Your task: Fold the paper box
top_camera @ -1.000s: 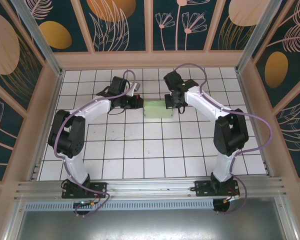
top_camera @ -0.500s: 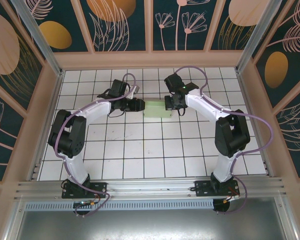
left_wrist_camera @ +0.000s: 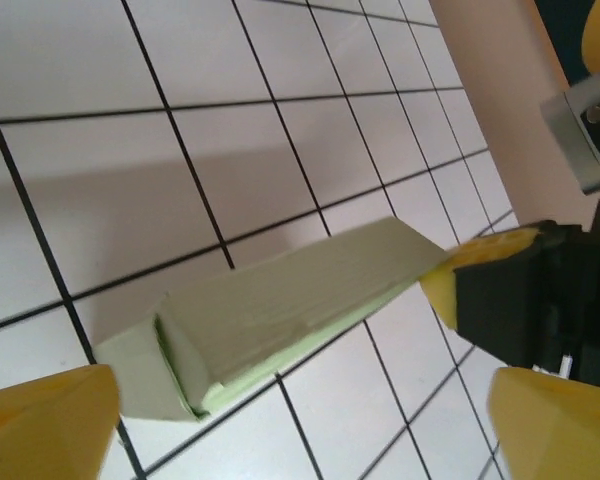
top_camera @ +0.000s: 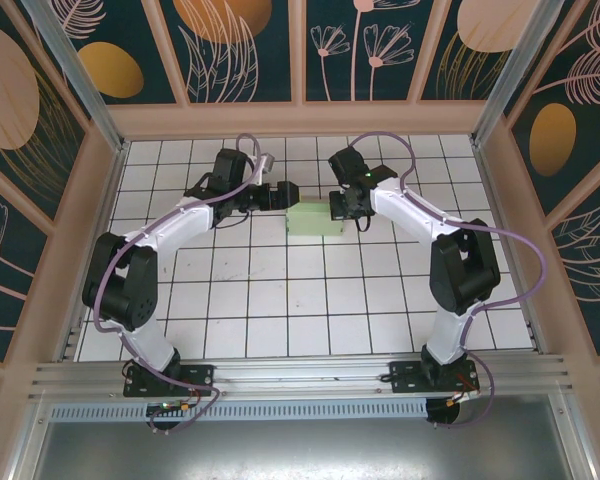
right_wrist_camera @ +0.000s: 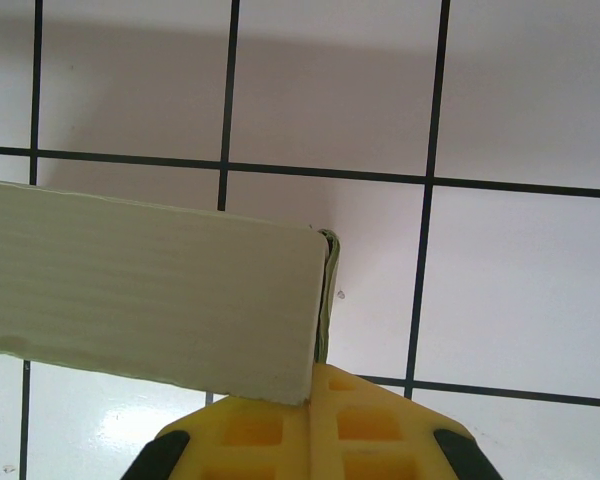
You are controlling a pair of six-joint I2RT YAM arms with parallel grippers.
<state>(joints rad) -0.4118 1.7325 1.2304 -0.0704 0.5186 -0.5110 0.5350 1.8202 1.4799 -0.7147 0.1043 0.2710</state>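
The paper box (top_camera: 313, 220) is a pale green, flat, folded rectangular box at the far middle of the tiled floor. My right gripper (top_camera: 342, 207) is shut on its right end; in the right wrist view the yellow fingers (right_wrist_camera: 270, 435) meet at the box's (right_wrist_camera: 150, 295) end corner. My left gripper (top_camera: 285, 193) stands open just beyond the box's left end, apart from it. From the left wrist, the box (left_wrist_camera: 280, 305) lies tilted above the tiles between the wide-apart yellow fingertips (left_wrist_camera: 40, 425), its tucked end flap facing me, with the right gripper's (left_wrist_camera: 480, 270) finger at its far end.
White tiled floor (top_camera: 280, 300) with dark grid lines, enclosed by peach walls (top_camera: 300, 118) at the back and both sides. An aluminium rail (top_camera: 300, 375) runs along the near edge by the arm bases.
My left gripper has opened, let go of the box's left end and moved straight up. The right gripper stays shut on the right end.
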